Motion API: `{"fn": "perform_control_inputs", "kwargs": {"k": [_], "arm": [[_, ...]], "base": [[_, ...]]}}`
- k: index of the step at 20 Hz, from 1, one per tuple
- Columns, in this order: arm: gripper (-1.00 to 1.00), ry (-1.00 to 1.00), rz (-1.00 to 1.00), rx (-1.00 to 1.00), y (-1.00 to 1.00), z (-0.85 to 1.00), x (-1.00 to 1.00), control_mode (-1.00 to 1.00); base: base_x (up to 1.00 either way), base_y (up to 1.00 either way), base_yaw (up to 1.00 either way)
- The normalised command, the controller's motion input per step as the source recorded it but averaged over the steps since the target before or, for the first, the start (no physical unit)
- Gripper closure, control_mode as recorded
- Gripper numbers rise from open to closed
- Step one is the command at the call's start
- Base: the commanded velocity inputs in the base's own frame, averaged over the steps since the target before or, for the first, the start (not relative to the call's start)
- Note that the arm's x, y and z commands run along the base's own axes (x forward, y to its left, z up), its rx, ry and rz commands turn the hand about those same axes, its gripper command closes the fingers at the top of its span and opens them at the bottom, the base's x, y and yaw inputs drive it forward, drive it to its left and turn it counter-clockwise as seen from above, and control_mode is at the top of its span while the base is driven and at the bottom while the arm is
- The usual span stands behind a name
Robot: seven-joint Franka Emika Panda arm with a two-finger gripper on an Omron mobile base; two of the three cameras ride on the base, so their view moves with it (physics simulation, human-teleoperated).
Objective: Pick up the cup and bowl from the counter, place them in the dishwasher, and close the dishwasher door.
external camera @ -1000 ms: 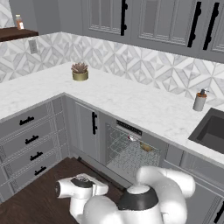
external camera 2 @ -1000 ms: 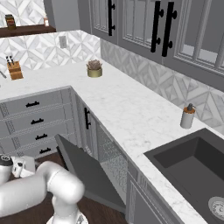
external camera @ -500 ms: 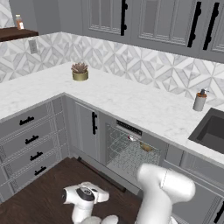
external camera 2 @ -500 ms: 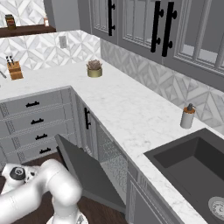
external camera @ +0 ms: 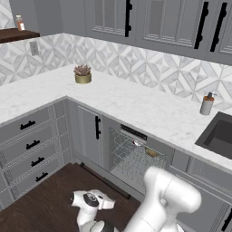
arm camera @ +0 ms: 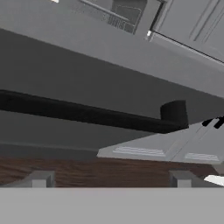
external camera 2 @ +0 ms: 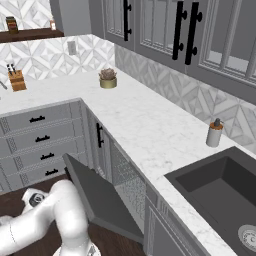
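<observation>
Arm has swung low under the open door [external camera 2: 102,197], its claw [arm camera: 111,180] spread wide just below the black handle [arm camera: 87,114] at 12 o'clock, ready to lift it shut; cup [external camera: 136,143] and bowl [external camera: 151,152] sit racked.

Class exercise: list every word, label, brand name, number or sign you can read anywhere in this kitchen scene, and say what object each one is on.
No readable text in any view.
Dishwasher control strip: no legible marks.
Soap dispenser: plain, no label.
Bottle on the shelf: too small and blurred to tell whether it has a label.
Dishwasher door and its black handle: blank.
</observation>
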Motion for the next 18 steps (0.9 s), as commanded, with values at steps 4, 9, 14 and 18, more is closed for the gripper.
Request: {"fn": "perform_control_inputs", "kwargs": {"k": [4, 9, 14, 18], "arm": [[-1.0, -0.26, -0.02, -0.09, -0.19, -0.61, 1.0, -1.0], [-1.0, -0.26, 0.0, -0.38, -0.79, -0.71, 0.99, -1.0], [-1.0, -0.01, -0.09, -0.54, -0.94, -0.07, 0.98, -1.0], [-1.0, 0.0, -0.13, -0.44, -1.0, 0.12, 1.0, -1.0]], "base": [[0.0, 0.0, 0.0], [0.0, 0.0, 0.0], [0.0, 0.0, 0.0], [0.0, 0.0, 0.0]]}}
